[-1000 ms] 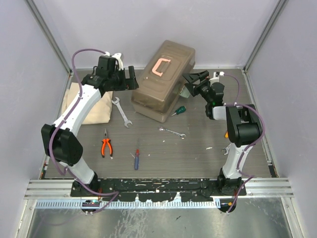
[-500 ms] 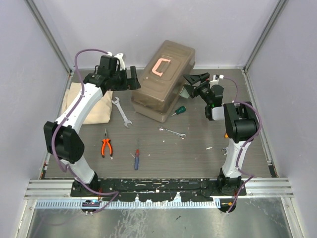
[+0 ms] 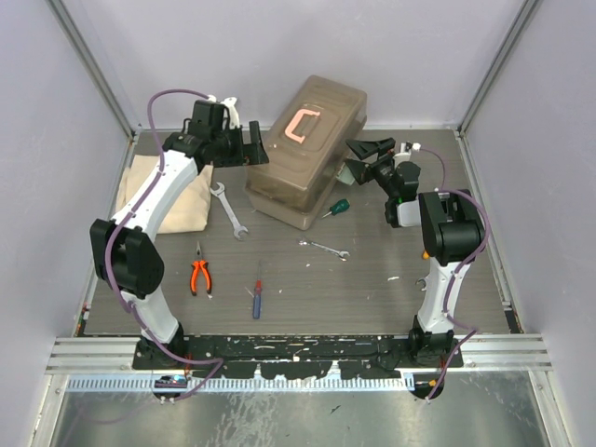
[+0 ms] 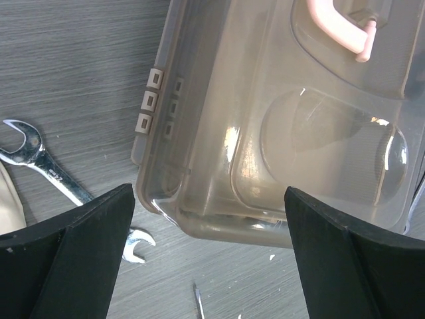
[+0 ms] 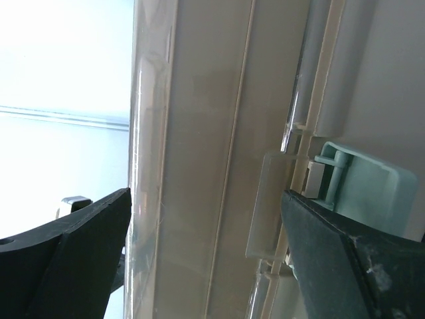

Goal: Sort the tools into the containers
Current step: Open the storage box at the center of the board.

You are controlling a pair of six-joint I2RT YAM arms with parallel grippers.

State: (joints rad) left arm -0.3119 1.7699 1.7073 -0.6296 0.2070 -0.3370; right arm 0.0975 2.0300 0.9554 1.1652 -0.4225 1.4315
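At the far middle of the table [image 3: 372,279], the toolbox [image 3: 303,154] is sitting shut, its long axis running diagonally from near-left to far-right. Its salmon-pink handle [image 3: 300,125] is lying along that same line on the lid.

Against the toolbox's left long side, the left gripper [image 3: 250,146] is hovering with its fingers spread wide and holding nothing. At the toolbox's right long side, the right gripper [image 3: 358,154] is likewise gaping wide and empty, facing the pale green latch [image 5: 362,179].

Just left of the toolbox's near corner, a large wrench [image 3: 229,210] is lying diagonally, far-left to near-right. Its shank is carrying what may be stamped marks, too blurred to read.

Just off the toolbox's near-right side, a green-handled screwdriver [image 3: 336,208] is lying with its shaft pointing back toward the box.

In front of the toolbox, a small wrench [image 3: 324,248] is lying almost crosswise.

Farther in front and to the left, the pliers [image 3: 199,272] are pointing their nose away from the arms. Beside them a blue-red screwdriver [image 3: 257,300] is lying near-to-far.
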